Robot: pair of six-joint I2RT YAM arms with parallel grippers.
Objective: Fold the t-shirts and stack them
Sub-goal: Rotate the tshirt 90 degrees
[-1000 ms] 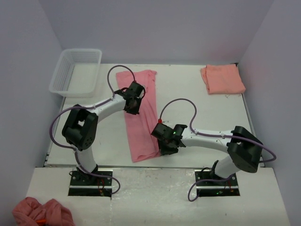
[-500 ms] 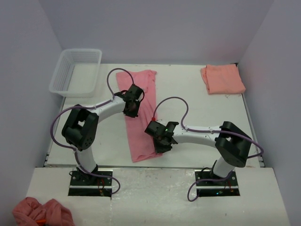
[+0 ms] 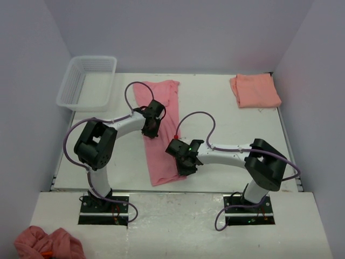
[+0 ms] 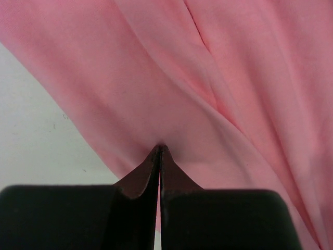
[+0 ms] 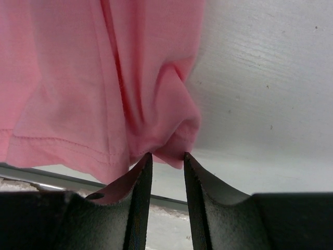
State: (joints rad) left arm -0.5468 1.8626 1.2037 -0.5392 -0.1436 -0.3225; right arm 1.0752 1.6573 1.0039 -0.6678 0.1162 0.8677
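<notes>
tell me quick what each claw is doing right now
Left claw: shut, pressing on the pink shirt.
Right claw: part open around a bunched corner of the same shirt; a firm hold cannot be told.

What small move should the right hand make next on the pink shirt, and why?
Probably finish closing. The right hand has its fingers on either side of a bunched corner of the rose-pink shirt at its near hem, a gap showing between them. The left hand is shut and only pressing on the shirt farther up, so just this corner could then lift.

Even, bright light – soft shadows; wrist close-ups fairly clear
</notes>
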